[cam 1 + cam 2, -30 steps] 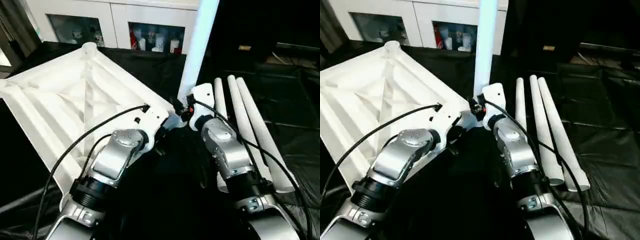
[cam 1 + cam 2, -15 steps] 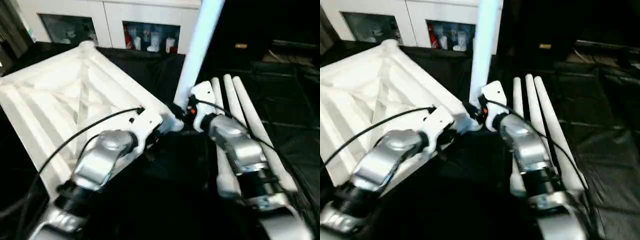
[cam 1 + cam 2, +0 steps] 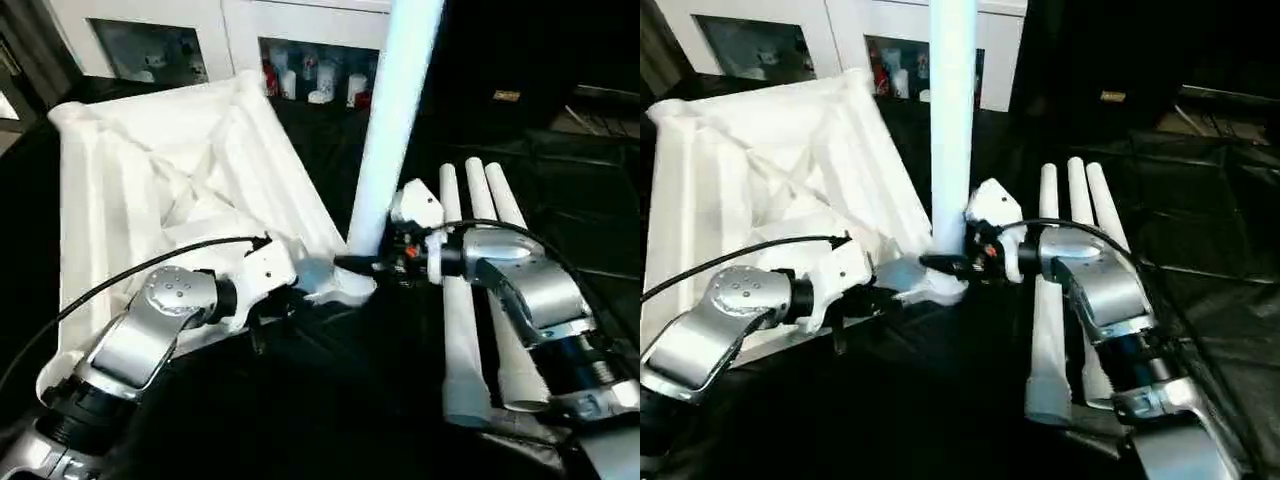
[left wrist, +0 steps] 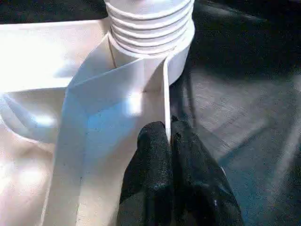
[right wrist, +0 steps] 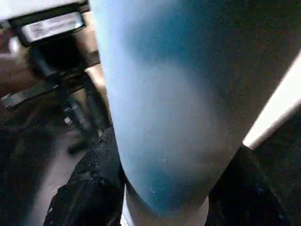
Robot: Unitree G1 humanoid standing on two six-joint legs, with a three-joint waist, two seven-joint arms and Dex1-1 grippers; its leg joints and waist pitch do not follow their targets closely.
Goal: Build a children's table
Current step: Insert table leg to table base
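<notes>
The black-draped desk carries the white tabletop, which lies ribbed underside up, its near corner socket serving here as the landmark. 1 leg stands upright in that socket. 3 more legs lie side by side on the desk, just right of the socket. Behind the tabletop, well beyond the socket, stands a white cabinet with glass doors. The right gripper holds the standing leg just above the socket, its fingers spread around the tube. The left gripper pinches the tabletop's thin rim wall just beside the socket, its fingers pressed together on it
</notes>
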